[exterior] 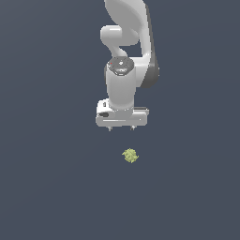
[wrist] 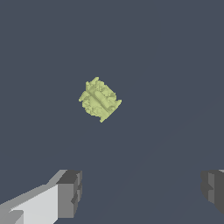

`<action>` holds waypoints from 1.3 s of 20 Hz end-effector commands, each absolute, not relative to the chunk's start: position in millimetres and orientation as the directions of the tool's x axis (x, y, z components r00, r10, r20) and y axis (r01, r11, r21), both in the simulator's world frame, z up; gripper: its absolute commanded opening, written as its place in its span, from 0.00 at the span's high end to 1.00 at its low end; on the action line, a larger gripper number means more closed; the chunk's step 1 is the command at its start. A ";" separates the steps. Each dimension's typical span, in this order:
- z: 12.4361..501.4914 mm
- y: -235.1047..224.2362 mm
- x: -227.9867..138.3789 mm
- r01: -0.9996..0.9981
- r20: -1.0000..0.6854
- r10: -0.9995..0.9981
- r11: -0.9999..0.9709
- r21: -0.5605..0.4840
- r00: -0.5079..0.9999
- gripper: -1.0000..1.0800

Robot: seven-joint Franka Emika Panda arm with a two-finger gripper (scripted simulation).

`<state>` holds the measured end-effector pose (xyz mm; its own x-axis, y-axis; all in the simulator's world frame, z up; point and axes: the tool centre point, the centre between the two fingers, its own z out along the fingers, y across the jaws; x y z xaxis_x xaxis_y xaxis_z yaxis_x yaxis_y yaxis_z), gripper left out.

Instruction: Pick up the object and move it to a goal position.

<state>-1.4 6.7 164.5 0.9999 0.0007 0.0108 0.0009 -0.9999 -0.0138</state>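
The object (exterior: 130,155) is a tiny yellow-green lumpy blob lying on the flat dark grey surface, below my gripper in the exterior view. It also shows in the wrist view (wrist: 99,99), apart from the fingers. My white gripper (exterior: 121,128) hangs above and behind it, pointing down, with its two short fingertips spread wide. In the wrist view the gripper (wrist: 142,190) is open and empty, with grey pads (wrist: 70,192) far apart and the blob outside the gap between them.
The white arm (exterior: 129,47) rises from the gripper toward the top of the exterior view. The dark grey surface (exterior: 47,187) extends in all directions with no other objects showing.
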 end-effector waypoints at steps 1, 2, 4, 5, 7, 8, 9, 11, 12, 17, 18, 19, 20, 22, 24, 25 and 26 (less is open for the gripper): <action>164.5 6.7 -1.4 0.001 0.011 0.001 -1.000 -0.014 1.000 0.04; 164.2 7.2 -1.6 0.003 0.010 0.003 -1.000 -0.013 1.000 0.04; 161.9 10.1 -3.0 0.017 0.004 0.017 -1.000 -0.011 1.000 0.04; 160.0 12.7 -4.4 0.029 -0.001 0.029 -1.000 -0.008 1.000 0.04; 155.4 19.0 -7.9 0.056 -0.014 0.056 -0.998 -0.003 0.998 0.04; 153.6 21.5 -9.5 0.067 -0.019 0.067 -0.998 -0.001 0.998 0.04; 152.2 23.5 -10.9 0.074 -0.024 0.074 -0.997 0.000 0.997 0.04; 151.0 25.4 -12.8 0.078 -0.028 0.078 -0.997 0.002 0.997 0.04; 151.2 25.3 -12.9 0.077 -0.028 0.077 -0.997 0.002 0.997 0.04; 150.6 25.0 -10.2 0.090 -0.026 0.090 -0.996 0.001 0.996 0.04; 149.9 25.3 -9.3 0.098 -0.026 0.098 -0.995 0.002 0.995 0.04; 149.1 25.7 -8.2 0.108 -0.026 0.107 -0.994 0.002 0.994 0.04; 148.2 26.2 -6.9 0.119 -0.026 0.119 -0.993 0.002 0.993 0.04; 146.1 27.3 -3.8 0.145 -0.025 0.145 -0.989 0.002 0.989 0.04; 143.5 28.5 0.1 0.177 -0.024 0.177 -0.984 0.003 0.984 0.04; 141.9 29.2 2.3 0.195 -0.024 0.195 -0.981 0.003 0.980 0.04; 140.3 29.9 4.7 0.215 -0.024 0.215 -0.977 0.003 0.976 0.04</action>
<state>1.5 28.9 142.7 0.9819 0.1877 -0.0239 0.1878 -0.9822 0.0027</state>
